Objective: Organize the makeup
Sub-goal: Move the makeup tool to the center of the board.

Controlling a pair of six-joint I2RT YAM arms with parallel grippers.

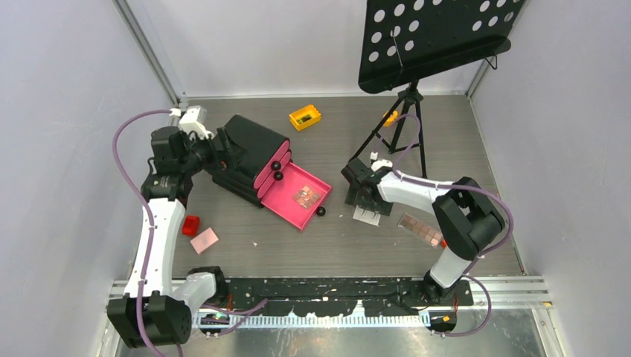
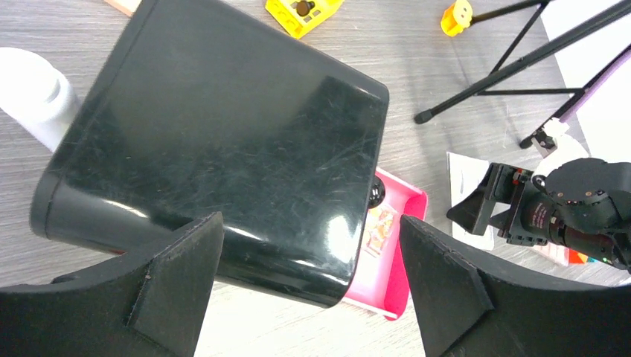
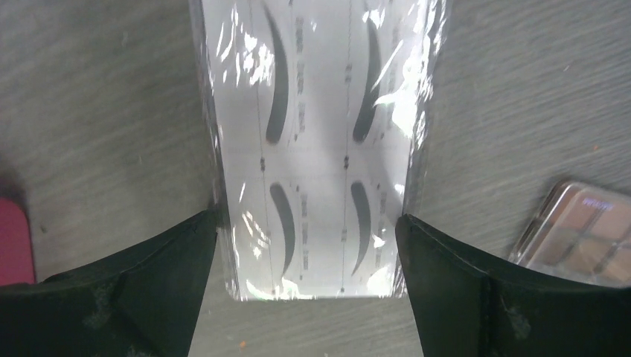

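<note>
The grey counter (image 1: 335, 249) carries everything here, and the black chest (image 1: 249, 152) sits left of its middle, tipped at an angle. Far off to the chest's right and toward the back stands the black perforated music stand (image 1: 431, 37) on its tripod.

The left arm (image 1: 160, 230) reaches up from the chest's near left. The left jaws hang spread wide over the chest's glossy black back, gripping nothing. The right arm (image 1: 417, 192) bends in from the chest's right. The right jaws are released too, one finger at either long edge of the white eyebrow card (image 3: 312, 111), which lies flat on the counter in its clear wrapper.

The chest's lowest pink drawer (image 1: 294, 197) is pulled out to the right, with a small patterned piece (image 1: 303, 196) in it that I cannot identify.

The card lies just right of that drawer, and a brown palette (image 1: 420, 229) lies further right again. A white bottle (image 2: 33, 97) stands just beside the chest's back corner. A yellow block (image 1: 305, 117) sits beyond the chest, toward the back. A red block (image 1: 191, 224) and a pale pink square (image 1: 204, 239) lie on the chest's near left, close together.
</note>
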